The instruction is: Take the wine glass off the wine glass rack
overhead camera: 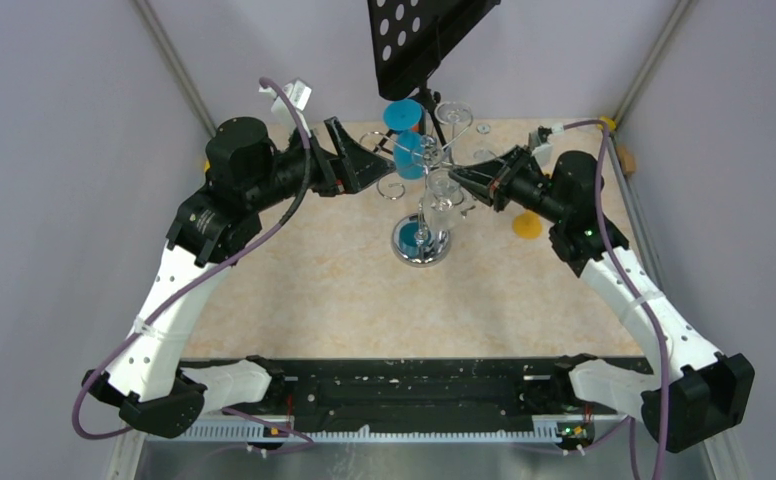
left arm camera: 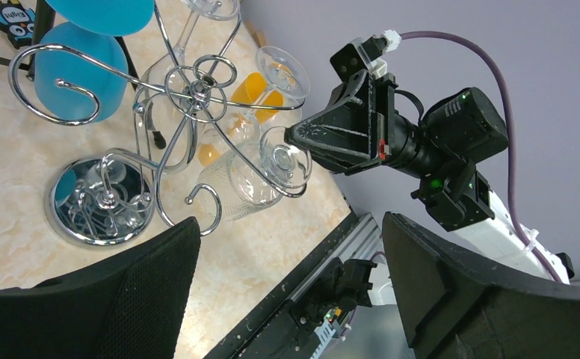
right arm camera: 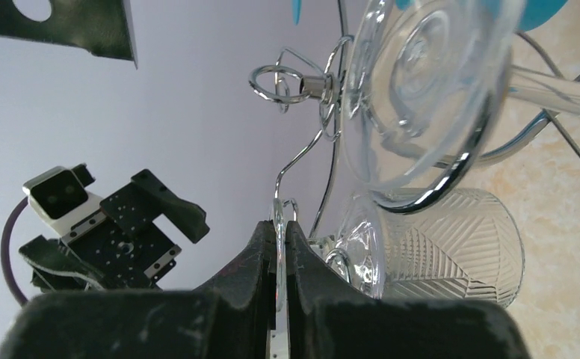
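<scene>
**Steady, then slide**

The wine glass (left arm camera: pixel 246 187) hangs bowl-down from 1 scrolled arm of the wine glass rack (left arm camera: pixel 190 93). Our right gripper (right arm camera: pixel 281 224) pinches the glass's foot; our left gripper (left arm camera: pixel 288 232) gapes wide. We should slide the foot outward, level.

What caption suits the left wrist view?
Open left gripper faces the chrome rack; shut right gripper at foot of a hanging glass.

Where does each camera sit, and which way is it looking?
Top external: above and behind the arms, looking down at the table; both arms show.
Left wrist: on the left arm, facing the wine glass rack and right gripper; the open left gripper frames the bottom.
Right wrist: on the right arm, facing the rack from across; shut fingers below.
Shared: every view shows the rack.
</scene>
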`<state>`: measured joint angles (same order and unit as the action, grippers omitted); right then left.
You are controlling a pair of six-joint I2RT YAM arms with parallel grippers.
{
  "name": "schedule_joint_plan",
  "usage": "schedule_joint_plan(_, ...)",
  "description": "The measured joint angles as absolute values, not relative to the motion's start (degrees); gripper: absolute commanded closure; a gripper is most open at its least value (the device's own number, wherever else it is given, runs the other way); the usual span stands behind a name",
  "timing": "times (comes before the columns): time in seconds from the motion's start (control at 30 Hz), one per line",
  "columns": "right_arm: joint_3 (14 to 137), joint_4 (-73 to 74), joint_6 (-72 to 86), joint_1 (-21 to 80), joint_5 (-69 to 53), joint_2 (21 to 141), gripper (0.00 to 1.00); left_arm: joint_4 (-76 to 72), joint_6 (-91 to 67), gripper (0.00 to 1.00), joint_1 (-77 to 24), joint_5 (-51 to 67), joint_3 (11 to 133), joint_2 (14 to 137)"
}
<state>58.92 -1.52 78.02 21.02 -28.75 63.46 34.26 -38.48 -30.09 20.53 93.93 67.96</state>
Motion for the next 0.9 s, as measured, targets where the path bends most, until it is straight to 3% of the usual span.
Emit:
schedule_joint_plan(0.43,58.54,1.56,77.06,21.56,-17.58,62.96,1.00,34.22,-38.68,0.05,-30.02,20.84,93.82,67.96)
schedule_joint_plan(0.9,56.66,7.44,76.99,21.71,-9.47,54.65,1.00,32.01,-41.12,0.10,-29.98,25.19,91.72,68.01)
